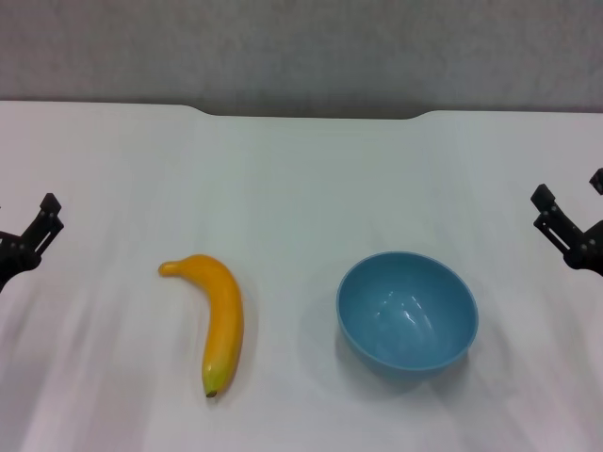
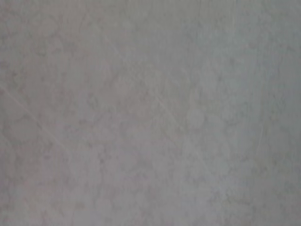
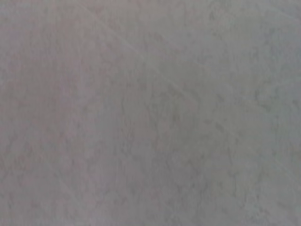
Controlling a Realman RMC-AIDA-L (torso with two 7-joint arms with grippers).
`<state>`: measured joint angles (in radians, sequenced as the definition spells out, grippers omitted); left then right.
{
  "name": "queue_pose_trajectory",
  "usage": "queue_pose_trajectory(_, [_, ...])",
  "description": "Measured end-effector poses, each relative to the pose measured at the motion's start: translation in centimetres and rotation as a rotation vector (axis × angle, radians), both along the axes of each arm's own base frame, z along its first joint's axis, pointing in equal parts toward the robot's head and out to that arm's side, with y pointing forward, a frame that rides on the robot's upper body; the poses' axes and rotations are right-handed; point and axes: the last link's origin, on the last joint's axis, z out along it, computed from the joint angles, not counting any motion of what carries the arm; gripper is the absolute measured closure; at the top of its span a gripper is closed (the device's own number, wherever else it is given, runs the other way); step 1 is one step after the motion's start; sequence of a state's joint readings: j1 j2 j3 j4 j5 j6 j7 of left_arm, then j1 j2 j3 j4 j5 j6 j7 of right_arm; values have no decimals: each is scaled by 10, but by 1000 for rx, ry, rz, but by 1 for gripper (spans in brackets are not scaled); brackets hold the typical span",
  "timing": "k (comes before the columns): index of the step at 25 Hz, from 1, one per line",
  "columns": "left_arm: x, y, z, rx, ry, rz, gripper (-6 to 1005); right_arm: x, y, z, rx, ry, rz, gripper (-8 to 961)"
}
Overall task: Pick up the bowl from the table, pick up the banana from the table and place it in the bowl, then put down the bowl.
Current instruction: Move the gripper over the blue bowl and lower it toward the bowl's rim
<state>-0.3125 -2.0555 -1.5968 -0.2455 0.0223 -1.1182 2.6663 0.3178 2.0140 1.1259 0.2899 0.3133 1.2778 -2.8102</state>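
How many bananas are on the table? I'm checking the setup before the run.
1. The banana lies on the table, apart from and left of the bowl, which is empty. No other shows.

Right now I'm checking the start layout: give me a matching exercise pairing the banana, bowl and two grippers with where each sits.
Things:
1. banana
2. bowl
3. left gripper
4. right gripper

Places:
A. table's far right edge
B. left of centre, lying flat
C. table's far left edge
D. right of centre, upright, empty

Pairs: 1-B, 2-D, 3-C, 4-A
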Motion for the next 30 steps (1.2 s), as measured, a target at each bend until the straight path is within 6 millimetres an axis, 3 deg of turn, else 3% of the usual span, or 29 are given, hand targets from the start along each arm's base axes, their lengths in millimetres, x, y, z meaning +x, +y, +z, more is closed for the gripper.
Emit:
queue_pose_trajectory(18, [4, 1, -4, -46, -56, -14, 110, -1, 1, -2, -15, 9, -2, 93])
queue_pose_trajectory(24, [9, 10, -1, -168, -166, -10, 110, -16, 11, -3, -53, 62, 14, 93])
queue_pose_trajectory(30, [28, 25, -2, -326, -158, -14, 109, -40, 32, -16, -195, -36, -57, 94])
